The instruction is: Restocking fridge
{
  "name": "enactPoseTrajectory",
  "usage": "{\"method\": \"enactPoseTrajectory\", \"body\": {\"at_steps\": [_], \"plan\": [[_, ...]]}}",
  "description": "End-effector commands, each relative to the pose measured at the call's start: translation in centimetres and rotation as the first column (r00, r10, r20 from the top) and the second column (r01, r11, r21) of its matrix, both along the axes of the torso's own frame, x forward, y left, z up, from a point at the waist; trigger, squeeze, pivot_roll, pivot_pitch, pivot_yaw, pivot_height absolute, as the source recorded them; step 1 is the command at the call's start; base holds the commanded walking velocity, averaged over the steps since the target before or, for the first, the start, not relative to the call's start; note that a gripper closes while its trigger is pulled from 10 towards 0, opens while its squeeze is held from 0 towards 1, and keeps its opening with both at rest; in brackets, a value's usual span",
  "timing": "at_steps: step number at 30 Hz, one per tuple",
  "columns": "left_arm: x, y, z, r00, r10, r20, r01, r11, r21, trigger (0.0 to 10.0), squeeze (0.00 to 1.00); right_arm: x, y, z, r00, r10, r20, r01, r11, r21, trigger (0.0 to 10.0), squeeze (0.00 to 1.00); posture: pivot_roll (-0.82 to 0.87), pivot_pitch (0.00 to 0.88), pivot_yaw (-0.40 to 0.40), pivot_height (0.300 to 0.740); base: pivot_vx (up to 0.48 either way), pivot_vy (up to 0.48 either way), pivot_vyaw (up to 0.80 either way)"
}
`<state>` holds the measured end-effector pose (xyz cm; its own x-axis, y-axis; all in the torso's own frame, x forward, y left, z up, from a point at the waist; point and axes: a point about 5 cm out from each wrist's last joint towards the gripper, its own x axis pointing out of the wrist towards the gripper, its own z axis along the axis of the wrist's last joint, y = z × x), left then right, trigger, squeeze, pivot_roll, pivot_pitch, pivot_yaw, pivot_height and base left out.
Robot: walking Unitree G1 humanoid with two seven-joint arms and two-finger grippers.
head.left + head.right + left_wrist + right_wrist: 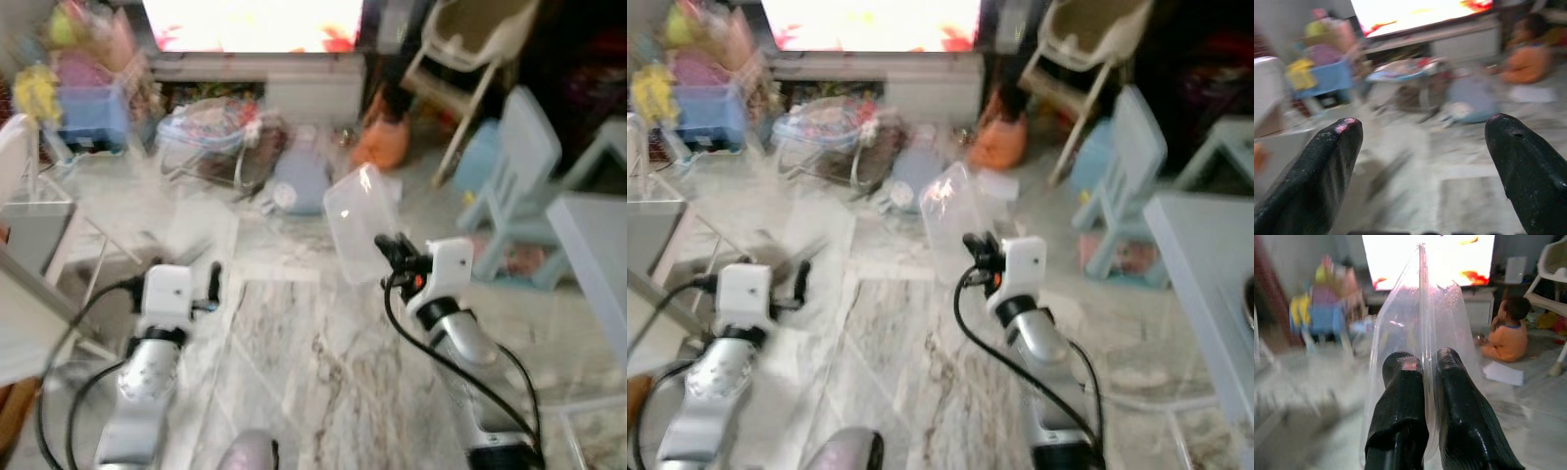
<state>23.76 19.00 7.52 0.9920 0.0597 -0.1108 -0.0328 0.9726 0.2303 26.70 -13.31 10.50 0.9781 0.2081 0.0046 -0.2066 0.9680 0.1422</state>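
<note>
A: Right gripper [1420, 369]?
B: Jaws pinched tight on the edge of a clear plastic container [361, 223], held upright in the air over the marble floor [294, 362], ahead of the robot.
A: Left gripper [1422, 142]?
B: Jaws spread wide, gripping nothing, raised at the left.
A: Background?
B: Blurry. Bright TV screen [255, 22], a seated person in orange [1509, 335], pale blue chair [514, 162].

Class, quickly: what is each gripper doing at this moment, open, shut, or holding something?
Left gripper: open, fingers wide apart, nothing between them.
Right gripper: shut on a clear plastic container, held up edge-on above the floor.
</note>
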Motion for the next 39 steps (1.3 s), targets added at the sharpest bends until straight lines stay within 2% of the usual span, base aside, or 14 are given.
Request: {"method": "enactPoseTrajectory", "body": {"at_steps": [1,4,10,13,21,25,28,30,34,39], "plan": [[0.3,0.3,0.4,1.0,0.012,0.011,-0.011,1.0,-0.015,10.0,0.0,0.1,-0.9,0.6,0.998,-0.054,0.024,0.054,0.999,0.004,10.0,0.0,0.08,0.0,0.029,0.74,0.0,0.0,0.8],[0.4,0.1,0.2,1.0,0.003,0.004,-0.003,1.0,-0.022,10.0,0.0,0.2,-1.1,0.8,0.999,-0.042,0.029,0.043,0.999,-0.023,10.0,0.0,0.07,0.0,0.019,0.74,0.0,0.0,0.59],[-0.1,-0.3,-0.5,0.999,0.029,-0.021,-0.03,0.997,-0.077,10.0,0.0,1.0,-2.5,0.8,0.996,-0.091,0.001,0.091,0.996,0.004,10.0,0.0,0.08,0.0,-0.034,0.74,0.0,0.0,0.16],[-0.2,-0.6,-0.8,0.999,0.017,-0.032,-0.02,0.997,-0.074,10.0,0.0,1.3,-2.1,0.7,0.998,-0.068,-0.001,0.068,0.998,-0.017,10.0,0.0,0.08,0.0,-0.041,0.74,0.0,0.0,0.8],[0.8,0.1,0.6,0.999,0.046,0.012,-0.045,0.997,-0.066,10.0,0.0,2.2,-1.5,1.4,0.996,-0.094,0.014,0.093,0.995,0.031,10.0,0.0,0.11,0.0,-0.047,0.74,0.0,0.0,0.8],[0.7,0.0,0.5,0.999,0.046,0.002,-0.045,0.988,-0.151,10.0,0.0,2.2,-1.2,1.3,0.996,-0.095,0.003,0.094,0.994,0.05,10.0,0.0,0.1,0.0,-0.044,0.74,0.0,0.0,0.8],[0.6,-0.5,0.5,1.0,0.025,0.004,-0.023,0.965,-0.263,10.0,0.0,2.1,-1.3,1.2,0.993,-0.114,-0.015,0.115,0.99,0.081,10.0,0.0,0.09,0.0,-0.041,0.74,0.0,0.0,0.8],[0.6,-0.8,0.6,1.0,0.019,0.003,-0.017,0.951,-0.308,10.0,0.0,2.2,-1.5,1.1,0.992,-0.125,-0.024,0.126,0.988,0.088,10.0,0.0,0.09,0.0,-0.039,0.74,0.0,0.0,0.8],[0.6,-1.1,0.7,1.0,0.011,0.004,-0.01,0.95,-0.313,10.0,0.0,2.2,-1.6,1.0,0.991,-0.128,-0.027,0.13,0.987,0.089,10.0,0.0,0.09,0.0,-0.039,0.74,0.0,0.0,0.8],[1.0,-0.5,1.1,0.999,0.053,0.007,-0.049,0.953,-0.3,10.0,0.0,2.4,-1.2,1.0,0.994,-0.106,-0.034,0.109,0.989,0.097,10.0,0.0,0.1,0.0,-0.046,0.74,0.0,0.0,0.8]]}}
